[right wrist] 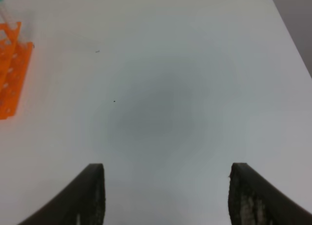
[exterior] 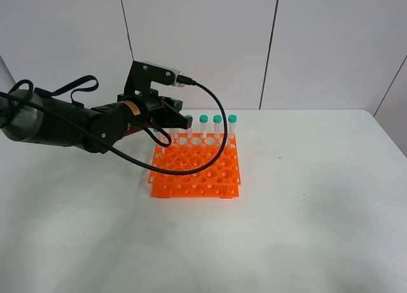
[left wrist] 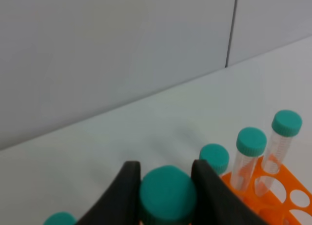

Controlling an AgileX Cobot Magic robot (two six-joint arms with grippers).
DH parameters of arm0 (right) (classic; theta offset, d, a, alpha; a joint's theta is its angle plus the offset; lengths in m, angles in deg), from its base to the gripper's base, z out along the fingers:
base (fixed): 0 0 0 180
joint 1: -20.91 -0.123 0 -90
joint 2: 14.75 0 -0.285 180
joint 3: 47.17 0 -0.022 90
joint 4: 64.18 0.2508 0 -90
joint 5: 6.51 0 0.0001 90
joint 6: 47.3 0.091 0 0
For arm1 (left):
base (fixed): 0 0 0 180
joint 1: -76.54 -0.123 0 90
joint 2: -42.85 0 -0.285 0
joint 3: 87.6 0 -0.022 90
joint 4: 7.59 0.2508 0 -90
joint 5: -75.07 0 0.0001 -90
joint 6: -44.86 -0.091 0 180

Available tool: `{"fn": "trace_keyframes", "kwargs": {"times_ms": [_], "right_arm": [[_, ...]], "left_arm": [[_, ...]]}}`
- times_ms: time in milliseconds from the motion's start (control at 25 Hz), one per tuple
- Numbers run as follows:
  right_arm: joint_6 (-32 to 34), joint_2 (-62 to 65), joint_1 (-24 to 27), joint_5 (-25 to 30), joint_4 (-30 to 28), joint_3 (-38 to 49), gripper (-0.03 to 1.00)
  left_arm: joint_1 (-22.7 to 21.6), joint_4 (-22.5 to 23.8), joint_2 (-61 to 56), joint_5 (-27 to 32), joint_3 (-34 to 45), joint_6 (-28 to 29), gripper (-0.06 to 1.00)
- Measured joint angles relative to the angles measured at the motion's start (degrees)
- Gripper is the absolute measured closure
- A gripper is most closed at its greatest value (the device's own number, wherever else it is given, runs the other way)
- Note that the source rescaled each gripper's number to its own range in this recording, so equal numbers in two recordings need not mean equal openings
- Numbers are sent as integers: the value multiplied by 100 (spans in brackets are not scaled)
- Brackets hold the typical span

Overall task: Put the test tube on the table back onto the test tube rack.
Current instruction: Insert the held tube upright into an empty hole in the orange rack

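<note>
The white counter carries the orange test tube rack. The black left arm reaches over the rack's back left corner, and its cable loops over the rack. The right jaws stand wide apart and empty above bare counter, off the rack's right side. At least five teal-capped tubes stand in the rack's back row. The left jaws are clamped on the test tube at its cap, at that row's left end. Whether it sits in a hole I cannot tell.

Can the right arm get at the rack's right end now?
Probably yes. The right gripper hangs open over bare table, with nothing between it and the test tube rack. The left gripper, shut on a test tube, sits at the rack's back-left corner.
</note>
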Motion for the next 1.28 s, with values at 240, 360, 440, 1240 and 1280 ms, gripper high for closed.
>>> {"fn": "trace_keyframes", "kwargs": {"times_ms": [240, 360, 440, 1240, 1280], "right_arm": [[0, 0, 0, 0, 0, 0, 9], [0, 0, 0, -1, 0, 0, 9], [0, 0, 0, -1, 0, 0, 9], [0, 0, 0, -1, 0, 0, 9], [0, 0, 0, -1, 0, 0, 9]], "left_arm": [[0, 12, 191, 267, -132, 43, 94], [0, 16, 191, 267, -143, 43, 94], [0, 16, 213, 254, -143, 43, 94], [-19, 23, 310, 129, -215, 43, 94], [-19, 23, 310, 139, -215, 43, 94]]}}
